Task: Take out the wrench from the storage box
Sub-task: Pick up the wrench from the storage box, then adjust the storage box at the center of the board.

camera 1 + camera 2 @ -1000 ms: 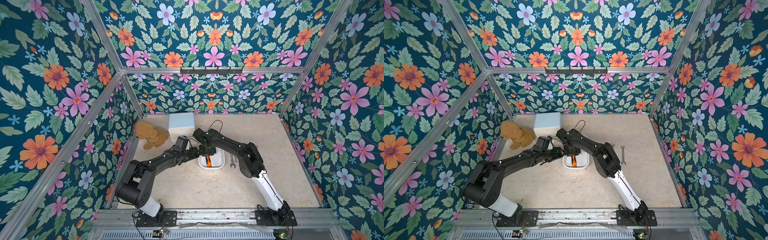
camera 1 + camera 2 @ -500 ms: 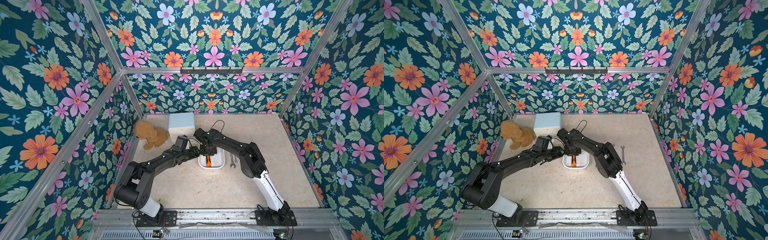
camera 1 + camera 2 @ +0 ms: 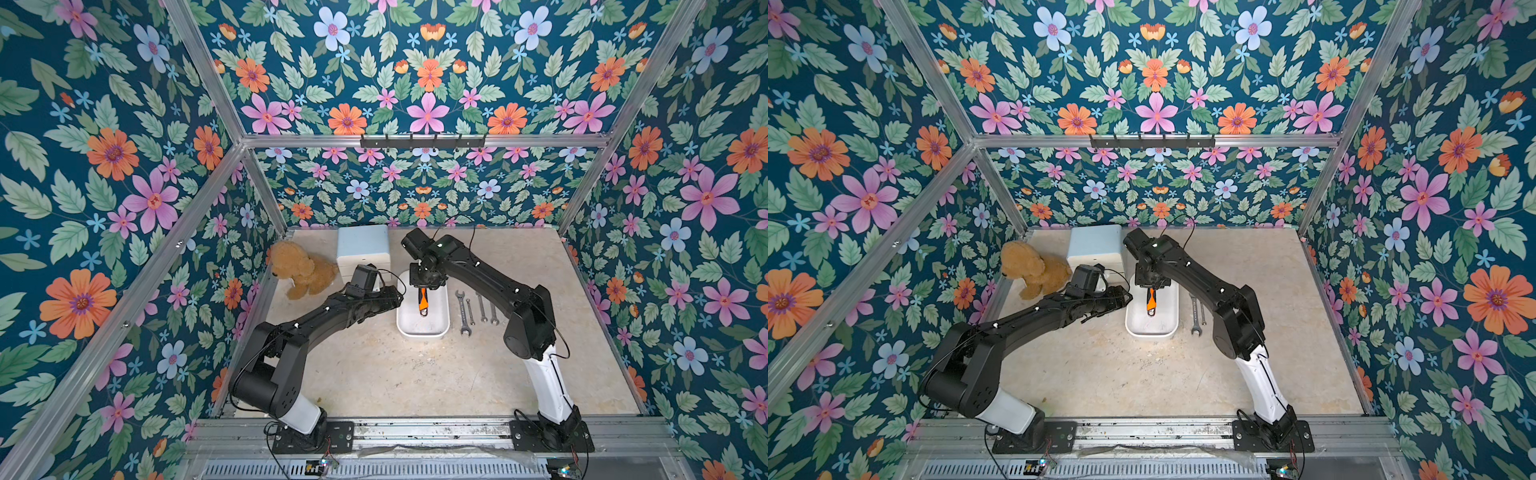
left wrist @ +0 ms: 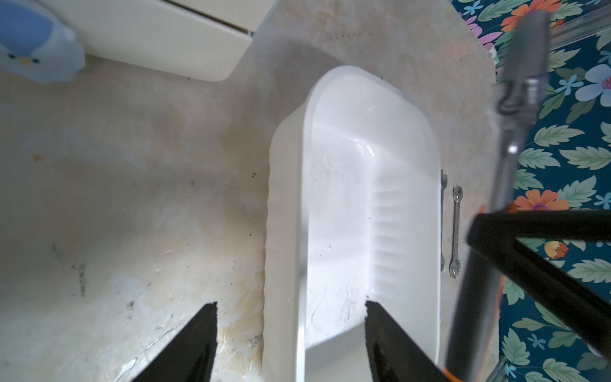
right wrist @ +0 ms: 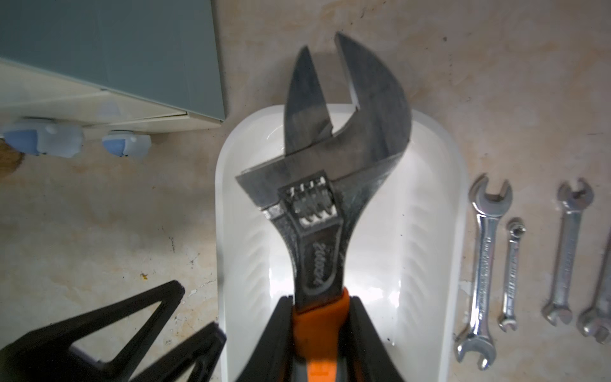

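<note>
one wrench [image 5: 330,198] in right fingers [image 5: 274,340]; one storage box [image 5: 429,231]; four loose spanners [image 5: 482,264]

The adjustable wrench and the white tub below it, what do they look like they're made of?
The adjustable wrench: head and shank look like steel with a dull, dark grey finish, going by the matte metallic sheen; its orange grip looks like rubber or plastic. The storage box: glossy white plastic, judging by bright highlights and moulded ribs.

Left arm [image 3: 332,311] forward, left tool [image 4: 289,303] with jaws apart; right arm [image 3: 490,276] forward, right tool [image 5: 320,299] with jaws tight.
</note>
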`<control>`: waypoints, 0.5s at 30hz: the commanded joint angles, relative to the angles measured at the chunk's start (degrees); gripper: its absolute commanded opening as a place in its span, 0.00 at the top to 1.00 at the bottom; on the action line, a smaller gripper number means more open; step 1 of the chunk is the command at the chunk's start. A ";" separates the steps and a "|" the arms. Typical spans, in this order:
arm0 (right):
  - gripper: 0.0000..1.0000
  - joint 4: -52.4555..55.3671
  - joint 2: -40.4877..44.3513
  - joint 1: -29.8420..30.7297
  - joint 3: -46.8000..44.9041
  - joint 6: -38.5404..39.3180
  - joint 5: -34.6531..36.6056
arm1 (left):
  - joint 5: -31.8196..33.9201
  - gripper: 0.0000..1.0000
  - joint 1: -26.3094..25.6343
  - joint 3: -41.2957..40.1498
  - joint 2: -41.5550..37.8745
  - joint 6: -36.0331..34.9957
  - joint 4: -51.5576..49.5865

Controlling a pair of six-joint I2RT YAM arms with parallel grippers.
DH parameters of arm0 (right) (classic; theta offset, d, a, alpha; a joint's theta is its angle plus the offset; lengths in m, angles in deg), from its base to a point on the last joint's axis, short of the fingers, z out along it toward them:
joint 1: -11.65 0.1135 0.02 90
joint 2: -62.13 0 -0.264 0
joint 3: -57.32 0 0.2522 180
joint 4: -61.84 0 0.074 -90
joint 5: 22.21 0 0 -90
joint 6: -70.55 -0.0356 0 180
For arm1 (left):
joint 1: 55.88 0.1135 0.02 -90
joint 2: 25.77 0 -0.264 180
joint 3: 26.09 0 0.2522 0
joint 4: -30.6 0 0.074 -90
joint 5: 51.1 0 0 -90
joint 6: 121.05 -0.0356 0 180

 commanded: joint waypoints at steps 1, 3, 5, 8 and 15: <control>0.98 -0.53 5.57 -1.48 -4.05 1.60 3.25 | 0.93 0.28 -0.24 1.78 2.13 -1.43 -1.96; 0.97 -1.52 9.46 -2.68 -8.34 1.94 3.63 | 0.98 0.30 -0.34 2.82 3.85 -1.62 -2.36; 0.97 -2.72 13.07 -3.91 -12.76 2.17 3.63 | 0.75 0.34 -0.50 3.51 5.21 -1.61 -2.12; 0.97 -4.73 17.16 -5.39 -19.01 2.39 3.46 | 0.46 0.43 -0.98 4.62 6.76 -1.70 -2.18; 0.97 -9.29 19.44 -6.64 -29.20 2.37 0.03 | 1.95 0.67 -1.20 4.34 6.15 -2.56 -3.36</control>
